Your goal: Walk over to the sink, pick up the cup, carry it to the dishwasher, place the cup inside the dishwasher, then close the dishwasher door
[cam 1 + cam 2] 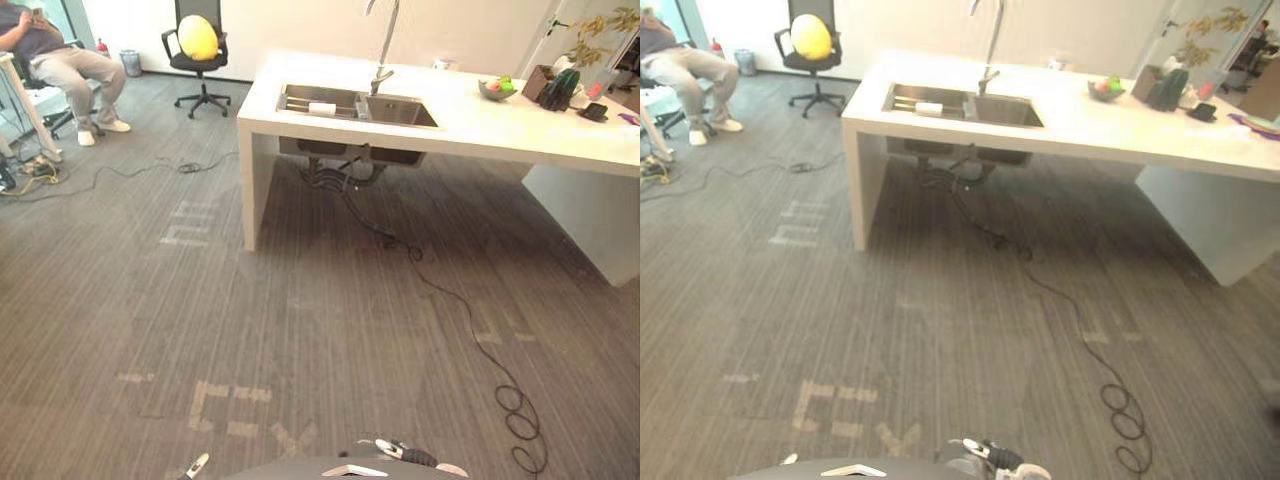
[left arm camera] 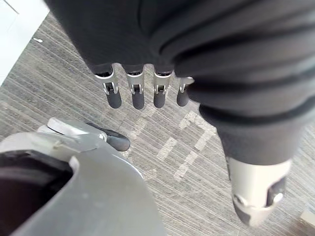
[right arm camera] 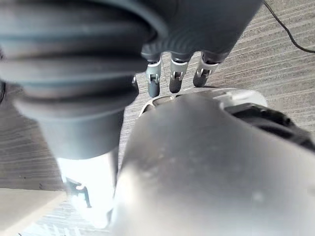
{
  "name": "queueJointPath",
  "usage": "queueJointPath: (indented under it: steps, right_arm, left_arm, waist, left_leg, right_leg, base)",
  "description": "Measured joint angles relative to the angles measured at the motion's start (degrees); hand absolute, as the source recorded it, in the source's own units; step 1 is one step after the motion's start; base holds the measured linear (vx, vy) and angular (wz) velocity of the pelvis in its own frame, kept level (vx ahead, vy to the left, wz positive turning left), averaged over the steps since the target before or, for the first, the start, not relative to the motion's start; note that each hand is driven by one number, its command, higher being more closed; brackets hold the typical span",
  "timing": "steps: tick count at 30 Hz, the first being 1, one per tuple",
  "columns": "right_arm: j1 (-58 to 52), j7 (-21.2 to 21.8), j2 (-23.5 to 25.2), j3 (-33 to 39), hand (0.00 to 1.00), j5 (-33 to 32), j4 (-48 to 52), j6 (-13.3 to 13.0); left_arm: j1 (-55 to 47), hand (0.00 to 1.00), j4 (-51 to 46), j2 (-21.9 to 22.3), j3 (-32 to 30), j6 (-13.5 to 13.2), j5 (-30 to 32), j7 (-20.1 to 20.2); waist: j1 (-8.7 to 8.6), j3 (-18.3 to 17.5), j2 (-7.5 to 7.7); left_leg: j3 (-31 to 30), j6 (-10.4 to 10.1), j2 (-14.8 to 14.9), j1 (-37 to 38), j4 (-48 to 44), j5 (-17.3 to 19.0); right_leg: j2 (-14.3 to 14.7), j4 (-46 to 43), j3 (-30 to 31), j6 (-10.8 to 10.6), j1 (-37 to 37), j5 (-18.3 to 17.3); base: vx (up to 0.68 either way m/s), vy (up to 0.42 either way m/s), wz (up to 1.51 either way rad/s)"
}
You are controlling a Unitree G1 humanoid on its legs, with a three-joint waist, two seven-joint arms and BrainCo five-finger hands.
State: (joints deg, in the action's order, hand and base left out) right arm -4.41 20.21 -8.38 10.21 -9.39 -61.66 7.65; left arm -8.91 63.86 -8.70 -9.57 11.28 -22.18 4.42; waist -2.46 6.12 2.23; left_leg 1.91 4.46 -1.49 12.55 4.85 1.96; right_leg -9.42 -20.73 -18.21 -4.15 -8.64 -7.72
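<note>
The floor (image 1: 300, 330) is being covered throughout by grey ribbed carpet, and pale tape marks (image 1: 235, 410) are being shown on it in the foreground. The far side is being taken up by a long white counter (image 1: 540, 130), set before a pale wall (image 1: 300, 25). A black office chair (image 1: 200, 60) is being occupied by a rounded yellow object (image 1: 198, 38), and a seat at far left by a person (image 1: 60, 60).

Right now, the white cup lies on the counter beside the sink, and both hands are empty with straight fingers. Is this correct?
Not quite. The cup lies inside the sink, in its left basin, not on the counter; the left eye view shows it. The rest holds: the left hand and the right hand are empty, with straight fingers.
</note>
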Motion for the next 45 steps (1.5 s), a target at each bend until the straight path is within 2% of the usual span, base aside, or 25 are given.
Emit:
queueJointPath:
  steps: [2, 4, 7, 10, 12, 13, 14, 16, 18, 21, 23, 24, 26, 28, 31, 32, 33, 34, 35, 37, 38, 40, 42, 44, 45]
  right_arm:
    - [-0.4, 0.9, 1.1, 1.9, 0.0, -0.3, 0.0, 0.1]
    - [-1.6, 2.0, 1.5, 2.4, 0.0, -0.2, 1.1, 0.3]
    - [-4.1, 2.5, 2.0, 3.2, 0.0, -0.2, 3.3, 1.2]
    - [-4.7, 3.3, 1.6, 3.9, 0.0, -0.3, 2.6, 2.4]
    - [-3.6, 3.7, 0.5, 3.9, 0.0, -0.4, 0.7, 2.9]
    - [-3.1, 3.7, -0.3, 3.4, 0.0, -0.6, 0.2, 2.9]
    - [-2.1, 3.6, -1.6, 3.0, 0.0, -1.1, -0.1, 2.6]
    - [-1.5, 2.9, -2.1, 2.9, 0.0, -1.6, -0.6, 2.4]
    - [-0.4, 2.5, -2.1, 2.9, 0.0, -1.7, -0.8, 2.2]
    - [0.5, 0.3, -1.6, 2.2, 0.0, -1.7, -1.3, 2.3]
    - [0.3, 0.2, -2.2, 2.1, 0.0, -1.8, -1.2, 2.4]
    - [0.3, 0.0, -2.3, 1.4, 0.0, -1.8, -1.2, 2.4]
    - [0.9, -0.8, -1.7, -1.0, 0.0, -1.8, -1.1, 2.3]
    - [1.7, -1.2, -1.1, -1.2, 0.0, -1.7, -2.3, 2.6]
    - [1.1, -1.5, -1.0, -1.1, 0.0, -1.6, -2.2, 2.0]
    - [0.6, -1.5, -1.0, -1.0, 0.0, -1.7, -1.9, 1.3]
    - [0.6, -1.5, -0.8, -0.8, 0.0, -1.9, -0.9, 0.6]
    - [0.6, -1.5, -0.8, -0.7, 0.0, -2.1, 0.5, -0.1]
    - [0.6, -1.5, -0.7, -0.7, 0.0, -2.4, 1.0, -0.5]
    - [0.6, -1.6, -0.9, -1.4, 0.0, -2.9, 2.5, -1.4]
    - [0.6, -1.6, -1.1, -2.0, 0.0, -3.8, 2.5, -1.5]
    - [0.5, -1.6, -1.3, -2.8, 0.0, -6.1, 2.6, -1.8]
    - [-0.3, -2.0, -0.9, -3.2, 0.0, -7.8, 2.3, -2.2]
    - [-2.5, -1.8, -0.5, -3.3, 0.0, -8.5, 2.3, -2.2]
    - [-4.1, -1.8, 0.5, -3.7, 0.0, -8.3, 2.4, -2.1]
  left_arm:
    - [0.2, 0.0, 0.1, 0.4, -1.9, 0.2, 0.2, 0.1]
    - [0.2, 0.0, -0.2, 0.7, -4.5, 0.4, 1.0, 0.0]
    - [0.0, 0.0, -0.4, 1.6, -7.3, 0.5, 2.3, -0.2]
    - [-1.0, 0.0, -0.8, 3.4, -9.6, 0.4, 3.9, -0.5]
    - [-0.6, 0.0, -1.1, 4.5, -11.8, 0.3, 4.7, -0.4]
    - [-0.1, 0.0, -1.5, 4.9, -12.6, 0.0, 5.0, -0.8]
    - [0.2, 0.0, -1.5, 6.0, -13.1, -0.6, 5.0, -1.5]
    - [0.9, 0.0, -1.7, 6.6, -13.6, -1.1, 4.8, -2.0]
    - [0.7, 0.0, -2.2, 6.9, -13.5, -2.2, 4.7, -2.7]
    - [1.2, 0.0, -2.6, 6.6, -12.9, -5.5, 5.0, -2.8]
    - [0.8, 0.0, -2.5, 6.9, -12.0, -7.3, 5.1, -2.9]
    - [0.3, 0.0, -2.4, 7.2, -11.5, -8.1, 5.1, -3.0]
    - [-0.1, 0.0, -2.7, 6.5, -10.3, -10.2, 5.6, -4.0]
    - [1.1, 0.0, -2.6, 5.5, -8.9, -12.0, 6.7, -4.6]
    - [1.2, 0.0, -2.5, 5.1, -6.4, -14.8, 7.0, -6.6]
    - [1.2, 0.0, -2.8, 5.0, -5.4, -15.8, 7.6, -7.4]
    - [1.1, 0.0, -4.5, 4.5, -3.4, -17.1, 8.6, -8.9]
    - [1.3, 0.0, -7.7, 4.5, -1.9, -19.0, 8.8, -11.2]
    - [1.5, 0.0, -11.0, 4.6, -1.0, -20.0, 8.9, -12.6]
    - [3.5, 0.0, -19.2, 4.6, 1.4, -22.6, 9.1, -17.1]
    - [4.5, 0.0, -21.9, 4.7, 2.0, -23.0, 9.4, -18.5]
    - [8.2, 0.0, -33.1, 4.7, 4.2, -23.0, 10.1, -23.2]
    - [10.2, 0.0, -43.2, 5.2, 4.3, -21.9, 10.2, -26.7]
    - [12.8, 0.0, -53.6, 4.6, 3.7, -21.1, 12.7, -28.0]
    - [13.5, 0.0, -59.6, 2.8, 3.3, -21.1, 15.4, -28.2]
  waist:
    - [-0.07, 1.0, 0.03]
    - [0.17, 1.6, 0.75]
    - [0.34, 1.5, 0.55]
    - [0.37, 0.0, -1.17]
    - [0.54, -0.6, -2.3]
    - [0.86, 0.2, -2.9]
    - [1.68, 2.2, -4.33]
    - [2.01, 3.2, -5.26]
    - [2.86, 3.3, -5.13]
    - [4.22, 4.3, -3.41]
    - [3.99, 4.3, -4.12]
    - [4.47, 4.4, -4.42]
    - [5.09, 4.3, -3.59]
    - [5.13, 5.0, -2.04]
    - [4.58, 4.4, -1.55]
    - [4.32, 3.8, -1.41]
    - [4.01, 3.4, -0.97]
    - [3.4, 3.5, -0.59]
    - [2.94, 3.6, -0.5]
    - [2.19, 3.0, 0.73]
    - [1.87, 2.8, 0.87]
    - [0.48, 2.8, 0.52]
    - [-0.78, 3.3, -0.86]
    - [-0.89, 3.0, -1.45]
    - [-0.55, 2.5, 0.45]
  left_leg:
    - [-0.5, -0.6, 1.2, 0.7, -0.3, 1.3]
    - [-0.4, -1.5, 0.8, 2.0, -0.9, 3.6]
    - [-2.1, -2.9, 1.9, 3.8, -7.5, 10.7]
    - [-2.0, -5.5, 5.8, 6.0, -12.6, 16.0]
    - [-1.4, -9.1, 7.8, -2.1, -30.9, 14.5]
    - [0.1, -12.9, 10.0, -7.1, -45.6, 9.3]
    - [3.3, -11.9, 14.1, -11.3, -58.3, 8.0]
    - [6.2, -9.3, 17.0, -15.3, -67.6, 10.5]
    - [8.0, -9.8, 16.6, -19.2, -65.3, 12.9]
    - [11.3, -9.2, 12.2, -24.0, -45.5, 13.1]
    - [9.1, -9.5, 9.2, -24.4, -21.8, 5.2]
    - [7.9, -9.9, 8.9, -24.1, -18.8, -1.6]
    - [6.6, -7.9, 7.5, -26.5, -23.8, -1.8]
    - [5.7, -4.0, 6.5, -28.4, -30.0, 1.6]
    - [6.4, -3.3, 3.8, -21.4, -25.0, 2.3]
    - [6.7, -3.0, 2.8, -19.0, -22.8, 2.4]
    - [7.6, -2.4, 1.7, -15.8, -19.8, 2.7]
    - [7.6, -2.1, 0.6, -12.8, -17.5, 2.8]
    - [7.6, -2.0, 0.1, -10.4, -15.6, 2.9]
    - [8.2, -1.8, -0.4, -7.3, -12.3, 3.3]
    - [8.2, -1.9, -0.3, -7.1, -11.7, 3.3]
    - [7.7, -2.7, 0.4, -7.0, -10.2, 3.8]
    - [6.9, -4.0, 2.6, -5.6, -10.2, 4.6]
    - [5.9, -6.9, 5.4, -4.0, -12.4, 7.4]
    - [5.4, -9.0, 5.4, -2.2, -13.4, 9.4]
  right_leg:
    - [2.1, 14.2, 0.3, -1.9, -0.9, 7.9]
    - [1.1, 18.6, 2.4, -2.9, -2.5, 10.9]
    - [0.2, 13.5, 3.2, -0.1, -1.2, 11.1]
    - [4.4, 7.5, 4.1, 3.5, 0.3, 9.9]
    - [5.9, 8.6, 3.5, 4.7, 2.8, 7.7]
    - [7.1, 10.9, 3.4, 5.5, 6.9, 6.8]
    - [9.2, 12.8, 3.7, 7.1, 11.7, 5.0]
    - [10.4, 14.9, 3.8, 6.9, 18.6, 3.5]
    - [10.2, 16.9, 5.4, 6.8, 23.2, 2.9]
    - [6.9, 18.8, 7.8, 4.4, 26.9, 0.9]
    - [5.7, 18.9, 8.7, 2.3, 27.8, -2.0]
    - [5.9, 19.3, 10.1, 2.4, 28.6, -3.7]
    - [5.8, 18.9, 13.4, 4.1, 28.6, -5.8]
    - [5.3, 16.4, 14.4, 2.9, 28.6, -5.0]
    - [3.0, 6.1, 16.0, 1.4, 27.0, -2.4]
    - [2.1, 0.0, 17.3, 0.1, 25.1, -1.7]
    - [0.7, -10.8, 18.1, -3.9, 20.9, 0.3]
    - [-1.1, -20.6, 18.0, -8.0, 16.2, 5.9]
    - [-2.7, -26.9, 16.8, -6.8, 13.5, 9.4]
    - [-6.2, -36.5, 10.6, 0.1, 5.3, 4.1]
    - [-6.6, -36.7, 9.0, 1.1, 2.7, 2.2]
    - [-6.0, -29.9, 4.7, 1.8, -5.0, -2.5]
    - [-3.7, -14.8, 1.3, 2.3, -5.6, -2.8]
    - [-0.4, 7.7, 2.1, 2.5, -3.1, 6.0]
    - [-0.5, 16.1, 4.0, 3.5, -1.9, 17.6]
  base:
    - [-0.21, -0.02, 0.12]
    - [-0.03, -0.062, 0.1]
    - [0.36, -0.193, 0.34]
    - [0.65, -0.259, 0.21]
    - [0.48, -0.219, 0.03]
    - [0.3, -0.196, -0.11]
    - [0.26, -0.144, -0.14]
    - [0.09, -0.073, -0.25]
    - [-0.02, -0.047, -0.52]
    - [0.19, 0.069, -0.59]
    - [-0.06, 0.141, -0.34]
    - [0.12, 0.221, -0.35]
    - [0.31, 0.252, -0.21]
    - [0.34, 0.241, 0.12]
    - [0.32, 0.2, 0.06]
    - [0.26, 0.163, 0.01]
    - [0.32, 0.162, 0.0]
    - [0.34, 0.117, 0.0]
    - [0.29, 0.066, -0.03]
    - [0.21, 0.014, -0.12]
    - [0.21, -0.033, -0.1]
    - [0.28, -0.089, 0.05]
    - [0.04, -0.111, 0.17]
    - [-0.02, -0.141, 0.24]
    - [0.13, -0.21, 0.23]
